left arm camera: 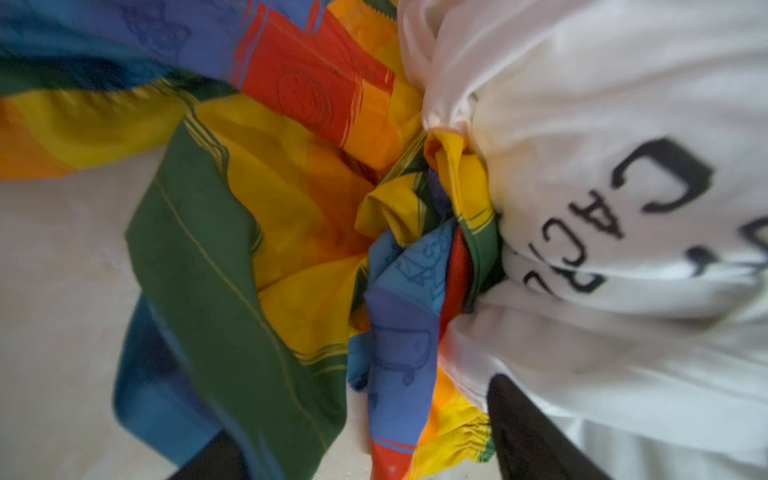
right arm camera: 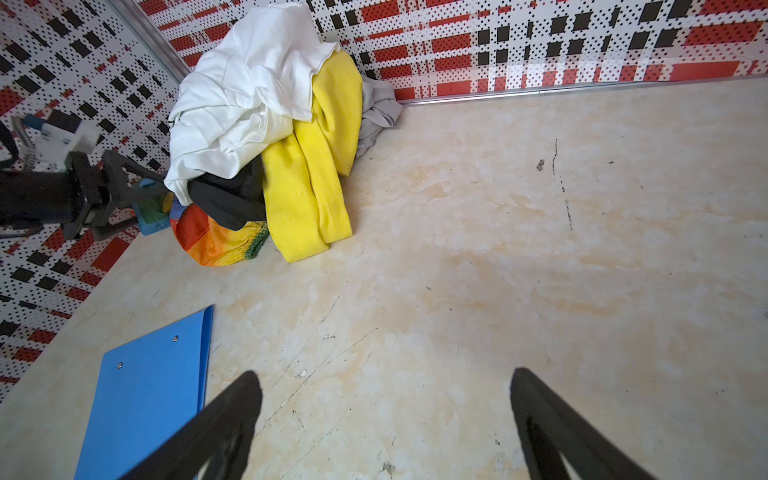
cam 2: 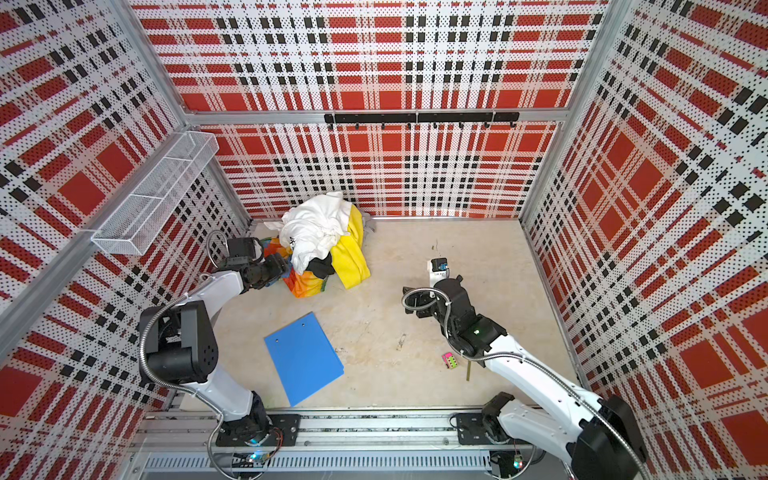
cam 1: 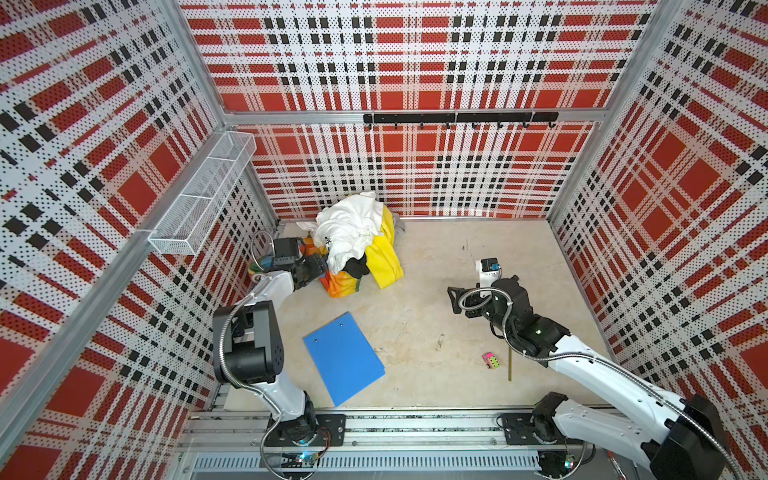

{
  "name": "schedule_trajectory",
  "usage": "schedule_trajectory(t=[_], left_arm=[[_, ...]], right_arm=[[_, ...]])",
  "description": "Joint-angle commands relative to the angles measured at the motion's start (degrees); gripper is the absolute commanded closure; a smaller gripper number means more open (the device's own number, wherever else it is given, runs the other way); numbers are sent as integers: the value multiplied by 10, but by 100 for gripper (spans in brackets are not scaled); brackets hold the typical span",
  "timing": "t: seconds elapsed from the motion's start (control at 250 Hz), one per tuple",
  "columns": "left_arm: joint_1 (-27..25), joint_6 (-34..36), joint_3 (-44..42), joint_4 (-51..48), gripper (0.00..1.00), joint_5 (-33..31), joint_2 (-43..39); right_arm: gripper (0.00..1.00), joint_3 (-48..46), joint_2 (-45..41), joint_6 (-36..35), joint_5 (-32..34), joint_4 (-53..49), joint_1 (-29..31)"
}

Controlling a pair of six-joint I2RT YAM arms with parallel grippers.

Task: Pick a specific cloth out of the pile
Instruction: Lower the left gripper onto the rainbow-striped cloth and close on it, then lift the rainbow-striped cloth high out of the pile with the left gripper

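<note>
The pile (cam 1: 353, 232) (cam 2: 320, 228) (right arm camera: 257, 83) of white, yellow, black and grey garments sits at the back left of the floor. The rainbow-striped cloth (cam 1: 338, 286) (cam 2: 305, 286) (left arm camera: 291, 208) (right arm camera: 208, 241) lies under its near-left side, below the white shirt with black lettering (left arm camera: 602, 208). My left gripper (cam 1: 320, 266) (cam 2: 282, 266) (left arm camera: 361, 409) (right arm camera: 145, 203) is pushed into the cloth, open, with folds of it lying loose between the spread fingers. My right gripper (cam 1: 482, 291) (cam 2: 434, 289) (right arm camera: 386, 380) hangs open over bare floor to the right of the pile, holding nothing.
A blue folder (cam 1: 344, 357) (right arm camera: 145, 395) lies on the floor in front of the pile. A small pink toy (cam 1: 490, 360) and a thin stick (cam 1: 510, 363) lie near the right arm. A wire basket (cam 1: 203, 195) hangs on the left wall, a hook rail (cam 1: 457, 118) on the back wall.
</note>
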Motion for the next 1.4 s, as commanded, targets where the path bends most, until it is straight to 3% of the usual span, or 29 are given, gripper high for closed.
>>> schedule_trajectory(t=[0.0, 0.192, 0.32, 0.38, 0.484, 0.568, 0.7, 1.056, 1.397], left_arm=[[-4, -7, -14, 32, 20, 21, 15], [-12, -8, -6, 57, 22, 23, 51], [-13, -10, 9, 64, 36, 18, 73], [-13, -10, 15, 66, 48, 16, 78], [-10, -11, 16, 72, 89, 12, 70], [-10, -15, 11, 67, 100, -2, 42], [-1, -19, 7, 36, 100, -43, -19], [26, -23, 71, -21, 100, -65, -161], [23, -42, 126, 43, 100, -77, -216]], right_arm=[[0, -1, -12, 1, 4, 16, 2], [0, 0, -9, 2, 3, 18, 2], [0, -2, -12, 3, 6, 15, 2], [0, -3, -14, 3, 7, 14, 2], [0, -4, -15, 5, 8, 10, 2], [0, -4, -16, 5, 9, 9, 2], [0, -4, -15, 9, 4, 14, 2], [0, -6, -8, 11, -3, 25, 2], [0, -6, -15, 9, -3, 20, 3]])
